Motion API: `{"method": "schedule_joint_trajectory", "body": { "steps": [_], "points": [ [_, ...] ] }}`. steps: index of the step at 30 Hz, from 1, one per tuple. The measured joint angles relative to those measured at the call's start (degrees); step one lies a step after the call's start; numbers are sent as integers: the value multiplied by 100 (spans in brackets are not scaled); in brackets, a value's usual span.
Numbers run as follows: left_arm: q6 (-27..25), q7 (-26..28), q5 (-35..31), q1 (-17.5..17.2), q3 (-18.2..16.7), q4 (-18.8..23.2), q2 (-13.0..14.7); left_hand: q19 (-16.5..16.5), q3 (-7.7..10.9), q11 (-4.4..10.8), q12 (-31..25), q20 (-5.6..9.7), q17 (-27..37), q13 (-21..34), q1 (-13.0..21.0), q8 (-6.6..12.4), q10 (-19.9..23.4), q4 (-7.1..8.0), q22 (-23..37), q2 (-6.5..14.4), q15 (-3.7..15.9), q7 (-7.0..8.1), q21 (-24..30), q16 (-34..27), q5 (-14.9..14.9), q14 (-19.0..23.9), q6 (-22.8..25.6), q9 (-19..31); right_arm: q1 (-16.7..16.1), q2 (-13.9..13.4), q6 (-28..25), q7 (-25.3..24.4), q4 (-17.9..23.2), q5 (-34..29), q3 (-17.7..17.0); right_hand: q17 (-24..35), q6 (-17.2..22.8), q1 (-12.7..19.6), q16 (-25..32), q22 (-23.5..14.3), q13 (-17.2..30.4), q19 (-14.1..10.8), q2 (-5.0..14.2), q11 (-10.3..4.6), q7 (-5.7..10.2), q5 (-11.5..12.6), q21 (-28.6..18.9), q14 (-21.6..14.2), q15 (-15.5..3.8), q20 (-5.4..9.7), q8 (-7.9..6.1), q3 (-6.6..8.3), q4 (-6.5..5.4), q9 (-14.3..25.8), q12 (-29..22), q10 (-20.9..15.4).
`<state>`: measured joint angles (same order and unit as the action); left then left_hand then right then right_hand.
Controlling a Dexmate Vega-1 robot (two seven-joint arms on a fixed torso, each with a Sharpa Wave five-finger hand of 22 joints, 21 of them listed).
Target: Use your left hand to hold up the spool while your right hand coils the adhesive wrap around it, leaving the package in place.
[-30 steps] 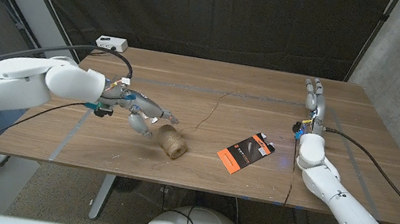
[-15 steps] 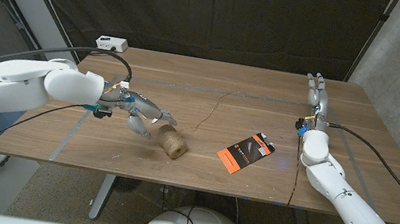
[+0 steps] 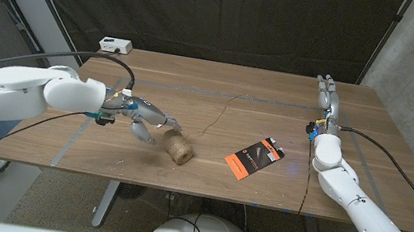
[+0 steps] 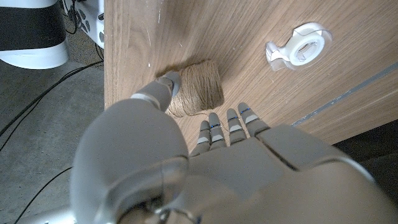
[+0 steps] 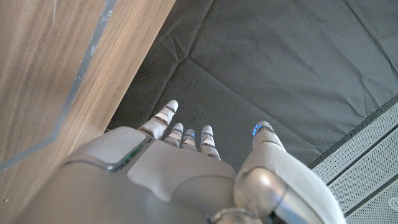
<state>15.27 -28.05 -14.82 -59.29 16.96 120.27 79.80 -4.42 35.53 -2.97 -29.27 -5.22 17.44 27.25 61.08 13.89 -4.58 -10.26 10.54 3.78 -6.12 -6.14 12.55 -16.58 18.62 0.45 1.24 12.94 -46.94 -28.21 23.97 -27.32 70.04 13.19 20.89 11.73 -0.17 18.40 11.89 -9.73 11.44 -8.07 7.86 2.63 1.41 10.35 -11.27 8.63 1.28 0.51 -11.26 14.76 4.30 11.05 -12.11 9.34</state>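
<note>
On the table (image 3: pixel 276 102), the spool (image 3: pixel 177 145) lies near the front edge, left of the middle. My left hand (image 3: pixel 143 117) is just left of it. The package (image 3: pixel 255 157) lies to the right of the spool. My right hand (image 3: pixel 327 102) is far right, toward the back. A small box (image 3: pixel 116 44) sits at the far left corner.

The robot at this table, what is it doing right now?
The left robot hand reaches with spread fingers toward the twine spool, which lies on its side near the table's front edge. In the left wrist view its thumb seems to touch the spool, but nothing is gripped yet. The right robot hand waits open at the far right side. The orange and black package lies untouched between them.
</note>
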Motion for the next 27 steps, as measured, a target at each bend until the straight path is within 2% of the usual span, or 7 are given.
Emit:
{"method": "schedule_joint_trajectory", "body": {
  "steps": [4,16,22,24,27],
  "points": [
    [-33,249,-112,-178,-91,39,75,-20,0,0,-41,-20,27,25,0,0,0,0,0,0,18,0,0,-17,0,18,0,0,3,-1,5,39,0,12,0,0,9,0,0,0,0,1,0,31,-9,0,0,-6,5,1,0,-6,6,0,0,-31],
    [-185,866,-392,-637,-312,111,243,-20,-38,-41,-63,-20,53,54,53,0,-86,39,28,-53,16,0,0,-17,0,15,0,26,78,46,170,203,-216,35,69,0,8,0,0,0,0,2,0,0,-9,0,0,-6,6,1,0,-6,5,0,0,-62],
    [-275,1061,-472,-790,-371,121,301,-20,-42,-82,-63,-20,53,53,50,0,-189,42,28,-56,-38,0,0,12,-44,-82,0,26,124,71,232,275,-332,38,110,1,8,0,27,0,0,-21,0,0,-9,0,0,-6,6,-22,0,-6,5,0,0,-62],
    [-283,1078,-479,-827,-382,122,313,-20,-63,-113,-63,-20,53,53,36,0,-221,63,28,-115,-64,0,0,40,-44,-108,0,26,129,74,252,298,-346,41,113,1,8,0,27,0,0,-19,0,0,-9,0,0,-6,5,-20,0,-6,5,0,0,-62],
    [-325,1137,-499,-863,-386,122,318,-20,-63,-81,-39,-20,53,53,28,0,-251,63,28,-124,-64,0,0,57,-44,-108,0,26,156,81,267,326,-399,45,133,1,8,0,27,0,0,-19,0,0,-9,0,0,-6,5,-20,0,-6,5,0,0,-61]
  ]
}}
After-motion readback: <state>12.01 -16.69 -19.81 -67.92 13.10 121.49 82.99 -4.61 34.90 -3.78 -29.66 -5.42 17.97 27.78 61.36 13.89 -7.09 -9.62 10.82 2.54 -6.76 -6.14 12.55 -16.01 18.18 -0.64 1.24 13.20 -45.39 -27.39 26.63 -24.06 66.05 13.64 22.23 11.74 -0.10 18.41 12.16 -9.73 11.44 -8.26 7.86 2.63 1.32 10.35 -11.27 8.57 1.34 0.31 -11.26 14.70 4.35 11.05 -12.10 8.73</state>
